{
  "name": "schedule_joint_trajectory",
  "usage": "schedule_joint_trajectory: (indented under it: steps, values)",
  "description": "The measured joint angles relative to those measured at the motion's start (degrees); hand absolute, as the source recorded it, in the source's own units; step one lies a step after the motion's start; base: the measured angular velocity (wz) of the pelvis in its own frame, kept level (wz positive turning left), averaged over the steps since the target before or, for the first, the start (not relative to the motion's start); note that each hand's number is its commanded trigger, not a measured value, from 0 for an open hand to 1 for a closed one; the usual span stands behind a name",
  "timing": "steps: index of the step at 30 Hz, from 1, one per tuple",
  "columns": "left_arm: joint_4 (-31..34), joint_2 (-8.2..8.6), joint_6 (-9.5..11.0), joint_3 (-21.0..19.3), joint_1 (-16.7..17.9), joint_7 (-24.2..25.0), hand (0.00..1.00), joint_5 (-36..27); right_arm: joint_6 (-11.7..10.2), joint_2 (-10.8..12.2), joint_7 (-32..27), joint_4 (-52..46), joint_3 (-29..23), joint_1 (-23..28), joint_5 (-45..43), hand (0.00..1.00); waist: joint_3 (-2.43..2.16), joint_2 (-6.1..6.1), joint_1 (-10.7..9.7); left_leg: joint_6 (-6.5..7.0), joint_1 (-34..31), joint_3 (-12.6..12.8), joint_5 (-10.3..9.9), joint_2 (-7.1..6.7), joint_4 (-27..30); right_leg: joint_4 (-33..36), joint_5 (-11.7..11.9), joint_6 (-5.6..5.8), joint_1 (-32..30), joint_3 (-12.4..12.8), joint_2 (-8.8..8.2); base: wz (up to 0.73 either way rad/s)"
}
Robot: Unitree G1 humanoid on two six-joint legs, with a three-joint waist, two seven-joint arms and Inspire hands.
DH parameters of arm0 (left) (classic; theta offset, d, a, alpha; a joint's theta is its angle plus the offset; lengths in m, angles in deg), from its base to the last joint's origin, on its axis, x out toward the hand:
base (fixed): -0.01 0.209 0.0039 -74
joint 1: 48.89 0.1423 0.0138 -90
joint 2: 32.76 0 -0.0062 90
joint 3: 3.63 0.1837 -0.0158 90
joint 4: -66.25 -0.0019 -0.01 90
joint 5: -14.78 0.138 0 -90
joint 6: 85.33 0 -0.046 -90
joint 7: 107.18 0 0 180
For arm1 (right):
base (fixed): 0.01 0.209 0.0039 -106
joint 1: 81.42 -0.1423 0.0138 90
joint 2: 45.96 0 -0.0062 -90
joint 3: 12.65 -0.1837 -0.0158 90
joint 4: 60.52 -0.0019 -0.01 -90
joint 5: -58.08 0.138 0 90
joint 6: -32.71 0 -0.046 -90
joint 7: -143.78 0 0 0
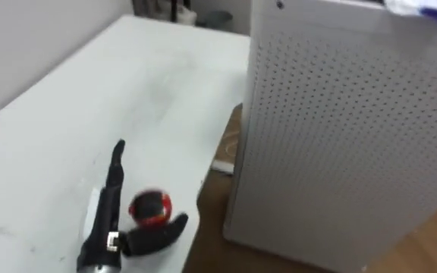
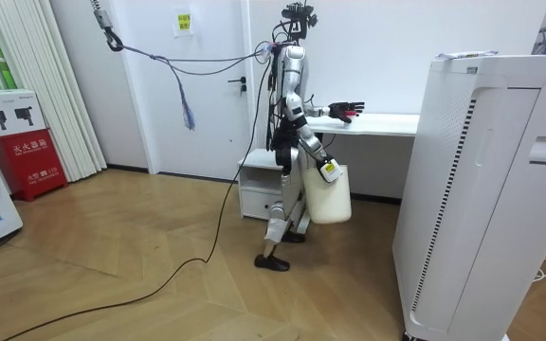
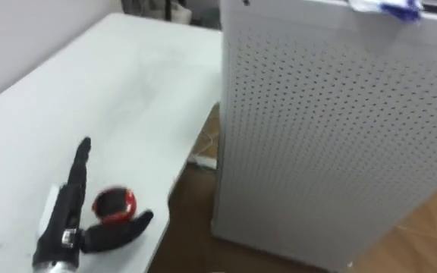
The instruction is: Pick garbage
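A small round red and black piece of garbage (image 1: 150, 208) lies in the fork between the thumb and the straight fingers of my left hand (image 1: 111, 216), over the near end of the white table (image 1: 67, 121). This hand is open and points along the table. In the room view the same hand (image 2: 347, 109) reaches out over the table's end with the red piece (image 2: 346, 117) at it. My right hand (image 2: 327, 170) hangs low at my side, curled on the top of a white bin (image 2: 329, 197) that dangles from it.
A tall white perforated cabinet (image 1: 347, 129) stands close to the table's right side, leaving a narrow strip of wooden floor (image 1: 215, 197) between them. A blue and white wrapper (image 1: 423, 9) lies on top of the cabinet. A low white drawer unit (image 2: 259, 189) sits left of the table in the room view.
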Motion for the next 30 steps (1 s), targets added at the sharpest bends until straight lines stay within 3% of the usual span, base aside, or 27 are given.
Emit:
schedule_joint_trajectory:
  steps: [3, 4, 6, 10, 24, 30]
  values:
    - [-0.78, 0.18, -0.01, -0.19, 0.16, 0.32, 0.00, -1.18, 0.17, 0.02, 0.09, -2.79, 0.02, 1.10, -1.43, 1.00, -0.10, 0.39, -1.25, -0.05, 0.52, -0.14, 0.03, -0.29, -0.97, -1.49, 0.22, -0.13, 0.94, -1.12, 0.18, -0.08]
    - [-1.41, 0.31, -0.01, -0.15, 0.17, 0.42, 0.42, -1.19, 0.36, 0.02, 0.10, -2.83, 0.02, 1.20, -1.43, 1.00, -0.16, 0.63, -1.57, -0.11, 0.62, -0.14, 0.07, -0.27, -1.01, -1.46, 0.22, -0.15, 0.99, -1.23, 0.22, -0.04]
    - [-3.75, 0.62, -0.05, 0.00, 0.16, 0.48, 1.00, -1.18, 1.05, 0.03, 0.17, -2.81, 0.02, 1.89, -1.44, 1.00, -0.35, 1.25, -2.22, -0.19, 1.32, 0.08, 0.12, -0.04, -1.37, -1.31, 0.35, -0.36, 1.29, -1.60, 0.44, -0.08]
    - [-6.16, 0.60, -0.08, 0.01, 0.16, 0.51, 1.00, -1.17, 1.68, -0.17, 0.19, -2.79, -0.08, 2.29, -2.93, 1.00, -0.28, 1.26, -2.66, -0.43, 2.27, 0.24, 0.25, 0.09, -2.07, -0.27, 0.51, -0.61, 1.33, -2.94, 0.73, -0.10]
    - [-8.17, 0.65, -0.16, -1.86, -0.23, -0.08, 1.00, -1.74, 2.27, 0.21, 2.60, -3.11, -0.07, 2.89, -5.34, 1.00, -0.33, 1.36, -3.55, -0.58, 2.56, 1.16, 0.65, 0.39, -2.02, 0.54, 0.66, -0.87, 0.65, -2.77, 0.79, -0.03]
    - [-9.02, 0.63, -0.09, -1.31, -0.90, -0.06, 1.00, -3.19, 2.85, 0.21, 2.38, -6.32, -0.06, 2.95, -5.57, 1.00, -0.13, 1.72, -3.68, -0.59, 2.63, 1.61, 0.64, 0.89, -2.07, 0.67, 0.66, -0.87, 0.51, -2.69, 0.81, -0.03]
